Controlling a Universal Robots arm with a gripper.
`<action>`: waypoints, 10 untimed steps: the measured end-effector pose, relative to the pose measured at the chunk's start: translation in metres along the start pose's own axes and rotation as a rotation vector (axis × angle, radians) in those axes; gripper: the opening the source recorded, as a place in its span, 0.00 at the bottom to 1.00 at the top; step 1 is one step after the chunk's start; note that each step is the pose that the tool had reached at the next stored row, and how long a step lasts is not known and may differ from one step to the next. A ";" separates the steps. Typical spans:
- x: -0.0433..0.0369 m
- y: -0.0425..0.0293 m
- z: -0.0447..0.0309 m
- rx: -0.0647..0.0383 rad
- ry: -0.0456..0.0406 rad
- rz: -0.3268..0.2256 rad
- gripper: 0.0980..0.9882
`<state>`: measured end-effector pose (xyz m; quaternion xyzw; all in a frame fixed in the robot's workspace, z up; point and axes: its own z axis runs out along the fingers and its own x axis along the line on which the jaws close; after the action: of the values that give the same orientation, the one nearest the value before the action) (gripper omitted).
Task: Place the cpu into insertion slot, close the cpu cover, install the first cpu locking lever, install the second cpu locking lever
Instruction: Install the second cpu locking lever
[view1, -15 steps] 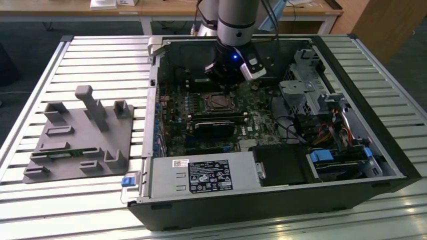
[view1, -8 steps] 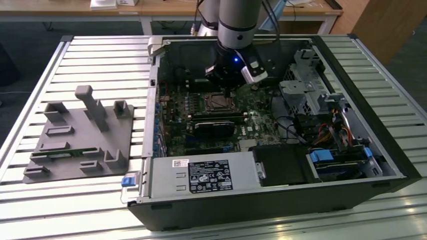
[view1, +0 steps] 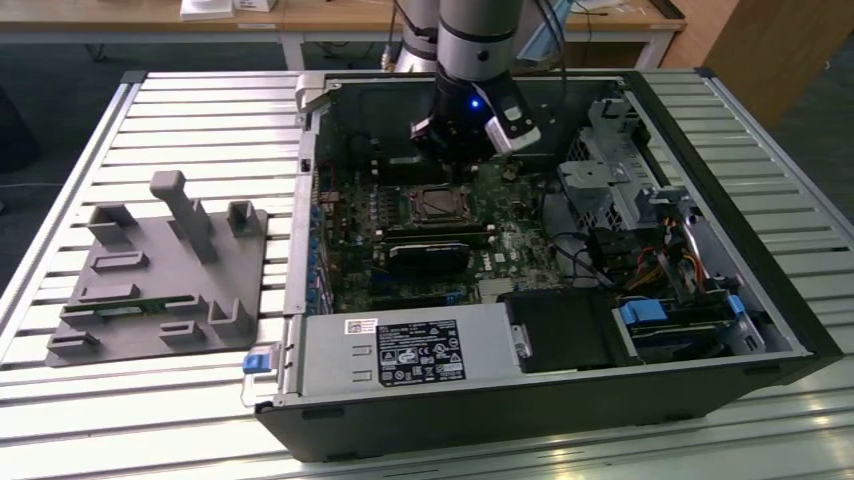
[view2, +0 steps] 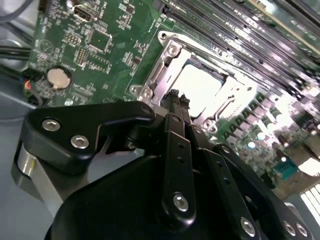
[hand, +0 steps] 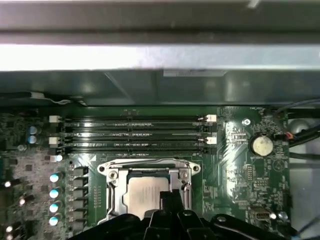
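Hovering just beside the seated cpu, the end effector is closed.

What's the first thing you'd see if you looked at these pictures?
A big open computer case lies on a slatted table, with the robot's black gripper reaching down into it. Close by the gripper, in the first wrist view, the pale cpu shines inside its silvery cpu cover on the green board.

The exterior view looks steeply down on the open computer case atop the slatted table. Both wrist views sit close over the green circuit board, sharing the insertion slot just past the gripper, from different angles.
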<state>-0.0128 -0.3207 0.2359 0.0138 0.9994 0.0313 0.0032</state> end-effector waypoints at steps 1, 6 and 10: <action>0.0000 0.0002 -0.0030 0.000 0.0000 0.000 0.01; -0.0001 0.0004 -0.0135 0.000 0.0000 0.001 0.01; -0.0003 -0.0076 -0.0140 -0.003 0.0001 0.001 0.01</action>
<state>-0.0128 -0.3292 0.2493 0.0142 0.9994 0.0328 0.0031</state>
